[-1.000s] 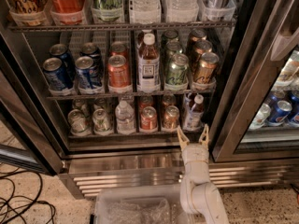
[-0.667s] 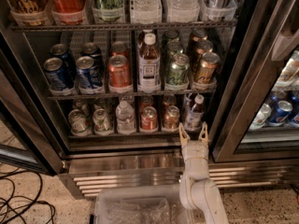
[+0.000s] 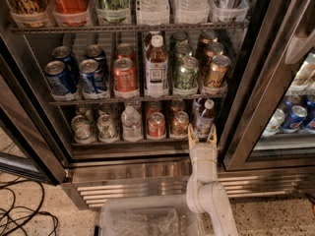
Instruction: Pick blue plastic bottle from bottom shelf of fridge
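Observation:
The blue plastic bottle (image 3: 204,118) has a white cap, dark liquid and a pale blue-and-white label. It stands at the right end of the bottom shelf (image 3: 123,142) of the fridge (image 3: 34,97). My gripper (image 3: 202,133) is open, its two pale fingers pointing up at the shelf's front edge, just below and in front of the bottle, one finger on each side of its base. The white arm rises from the bottom of the view.
The bottom shelf also holds several small cans (image 3: 156,125) and a clear water bottle (image 3: 131,124). The rack above holds blue and orange cans and a taller amber bottle (image 3: 156,67). The open glass door frame (image 3: 266,82) stands left. A clear bin (image 3: 147,222) sits on the floor; cables (image 3: 19,210) lie left.
The gripper has moved slightly toward the bottle on the bottom shelf. Nothing else has moved.

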You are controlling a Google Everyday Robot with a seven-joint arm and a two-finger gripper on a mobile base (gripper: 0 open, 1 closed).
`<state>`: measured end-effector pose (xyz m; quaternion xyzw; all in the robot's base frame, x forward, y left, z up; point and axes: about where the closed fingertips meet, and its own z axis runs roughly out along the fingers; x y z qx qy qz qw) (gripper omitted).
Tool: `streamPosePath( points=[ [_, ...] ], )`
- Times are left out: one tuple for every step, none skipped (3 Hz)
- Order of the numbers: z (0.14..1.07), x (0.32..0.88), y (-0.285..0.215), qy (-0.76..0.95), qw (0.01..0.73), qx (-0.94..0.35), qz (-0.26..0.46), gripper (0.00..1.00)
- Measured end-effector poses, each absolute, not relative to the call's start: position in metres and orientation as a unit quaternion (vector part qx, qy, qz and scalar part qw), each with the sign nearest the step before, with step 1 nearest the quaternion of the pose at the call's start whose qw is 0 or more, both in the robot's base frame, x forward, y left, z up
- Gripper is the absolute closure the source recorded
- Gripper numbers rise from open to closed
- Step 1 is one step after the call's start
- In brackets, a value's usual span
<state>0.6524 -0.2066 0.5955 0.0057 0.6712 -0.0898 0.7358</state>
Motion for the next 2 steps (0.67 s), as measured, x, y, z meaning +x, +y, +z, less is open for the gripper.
streamPosePath(
  points=[
    [0.5957, 0.6611, -0.2049, 0.672, 0.736, 0.016, -0.084, 0.39],
    [0.5931, 0.6689, -0.2044, 0.675, 0.733, 0.024, -0.082, 0.39]
  ],
)
